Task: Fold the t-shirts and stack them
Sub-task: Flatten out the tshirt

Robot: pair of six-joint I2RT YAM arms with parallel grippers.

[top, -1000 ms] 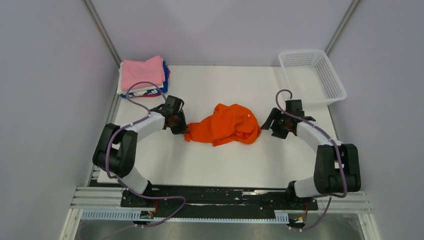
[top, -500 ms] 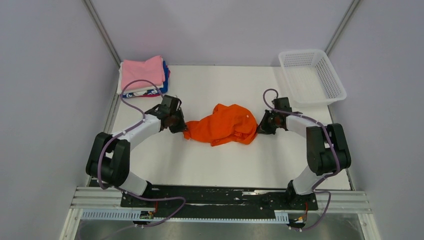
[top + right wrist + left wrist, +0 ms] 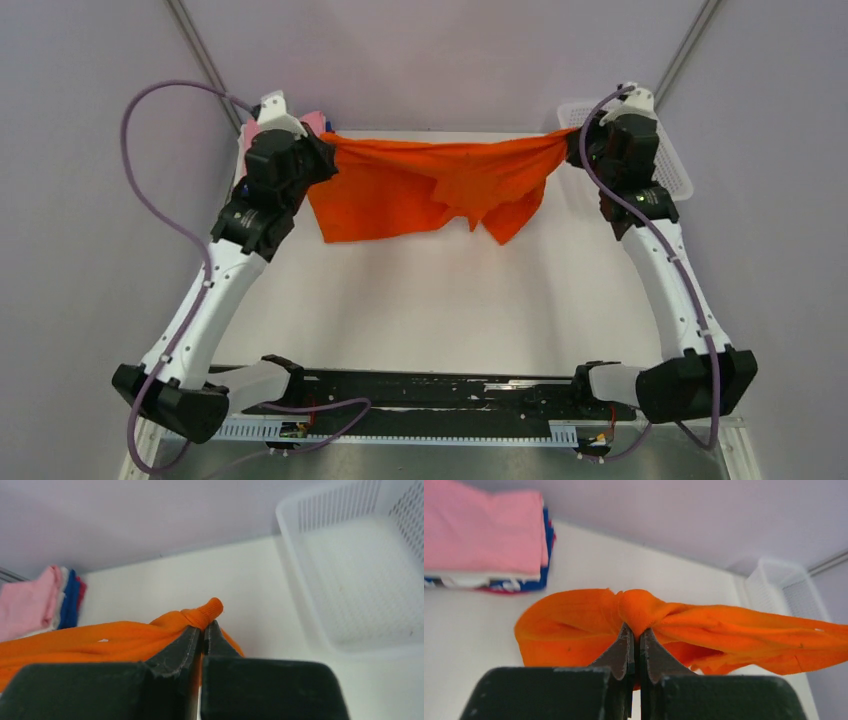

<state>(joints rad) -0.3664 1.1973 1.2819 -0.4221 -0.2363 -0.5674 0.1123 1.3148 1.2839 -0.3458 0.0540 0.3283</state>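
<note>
The orange t-shirt (image 3: 420, 185) hangs stretched in the air between both raised arms, its lower part drooping toward the table. My left gripper (image 3: 325, 150) is shut on its left end, where cloth bunches over the closed fingertips (image 3: 626, 640). My right gripper (image 3: 575, 140) is shut on the right end, a rolled orange hem (image 3: 210, 611) poking past its tips. The orange t-shirt (image 3: 734, 635) runs off to the right in the left wrist view. A folded stack of t-shirts (image 3: 484, 540), pink on top with white and blue below, lies at the far left, mostly hidden behind my left arm in the top view.
A white mesh basket (image 3: 665, 165) stands at the far right corner, just behind my right gripper, its inside bare (image 3: 350, 580). The white table (image 3: 440, 300) spreads below the hanging shirt. Grey walls close in on both sides.
Both arms rose from the table and swung apart toward the back, lifting the crumpled orange t-shirt and pulling it wide. The right gripper closed on the shirt's right end.
</note>
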